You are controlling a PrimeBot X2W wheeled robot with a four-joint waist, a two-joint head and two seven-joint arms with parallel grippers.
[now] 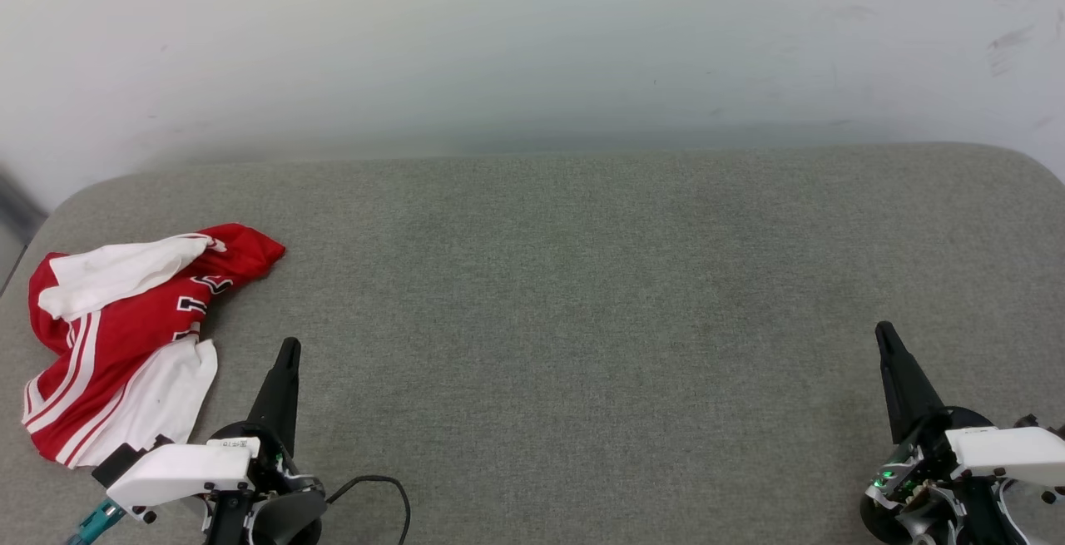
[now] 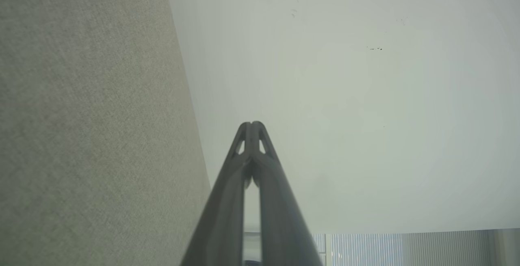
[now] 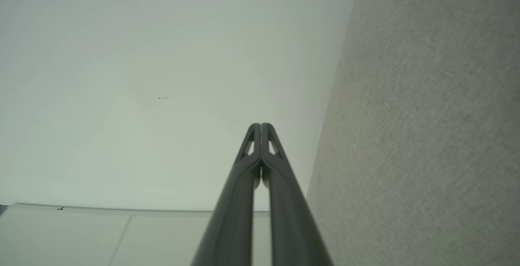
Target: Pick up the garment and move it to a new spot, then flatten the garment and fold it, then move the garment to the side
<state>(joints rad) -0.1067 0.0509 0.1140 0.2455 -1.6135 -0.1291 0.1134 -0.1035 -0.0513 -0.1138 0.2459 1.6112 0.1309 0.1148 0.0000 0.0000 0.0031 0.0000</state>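
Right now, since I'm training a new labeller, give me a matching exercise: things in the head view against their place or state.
Things:
1 garment
2 left gripper
3 right gripper
4 cable

Place or state:
A shut, lower right
B black, looping at the bottom edge
C crumpled, far left
D shut, just right of the garment

Pairs: 1-C, 2-D, 3-A, 4-B

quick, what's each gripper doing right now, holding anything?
Left gripper: closed, empty, just right of the garment.
Right gripper: closed, holding nothing.
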